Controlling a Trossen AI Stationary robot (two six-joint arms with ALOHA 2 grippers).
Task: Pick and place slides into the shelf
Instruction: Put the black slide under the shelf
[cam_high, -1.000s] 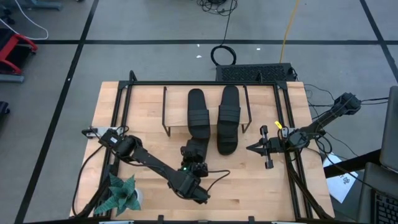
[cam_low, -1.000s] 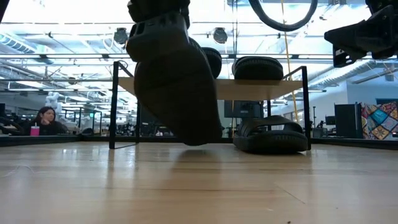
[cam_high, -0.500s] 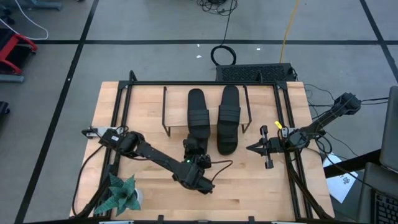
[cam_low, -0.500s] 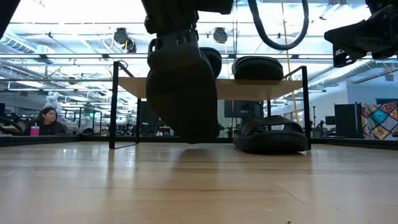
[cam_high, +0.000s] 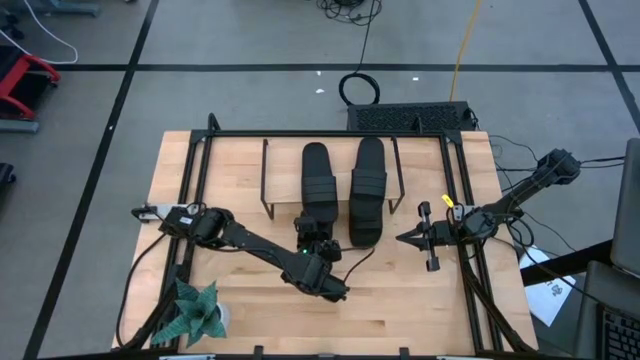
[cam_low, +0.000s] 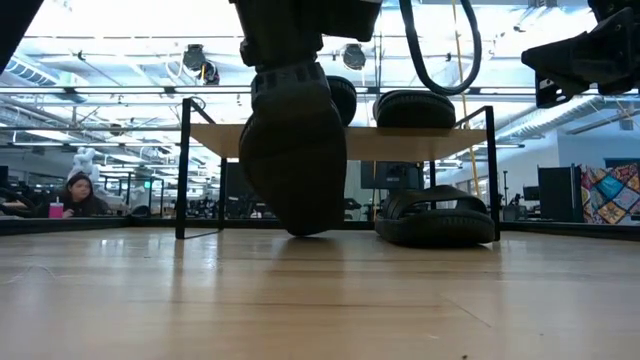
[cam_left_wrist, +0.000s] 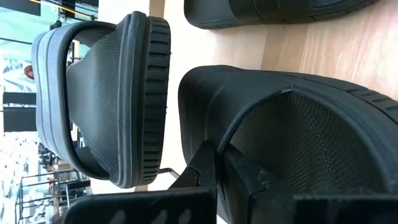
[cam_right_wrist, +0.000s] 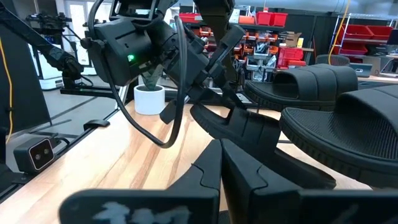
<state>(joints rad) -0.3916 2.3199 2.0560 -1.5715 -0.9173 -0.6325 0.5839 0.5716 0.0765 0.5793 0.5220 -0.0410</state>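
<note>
Two black slides lie on the shelf's wooden top (cam_high: 285, 205) (cam_low: 400, 142), one (cam_high: 318, 180) beside the other (cam_high: 369, 170). A third slide (cam_high: 364, 228) (cam_low: 436, 218) rests on the table under the shelf's right end, sticking out toward the near edge. My left gripper (cam_high: 318, 248) (cam_left_wrist: 217, 163) is shut on the fourth slide (cam_high: 314, 232) (cam_low: 294, 160) just in front of the shelf. My right gripper (cam_high: 402, 238) (cam_right_wrist: 219, 149) hovers shut to the right of the shelf, pointing left. My left gripper pinches the fourth slide by the edge of its strap, between its two fingers (cam_left_wrist: 205, 169). The fingers come from the near side, slanting down. The slide slants down toward the shelf, and its lower end (cam_low: 300, 228) is just clear of the table.
A plant in a white pot (cam_high: 196, 314) stands at the near left corner. Black rails (cam_high: 190, 190) (cam_high: 462, 190) run along the table's left and right sides. The shelf's wire side frames (cam_low: 184, 170) (cam_low: 492, 172) bound its lower space. A person (cam_low: 72, 192) sits far behind.
My left gripper has moved toward the far edge and slightly right, closer to the shelf, keeping its hold. The held slide has gone with it and has swung to lean less sideways, with its lower end staying low over the table.
</note>
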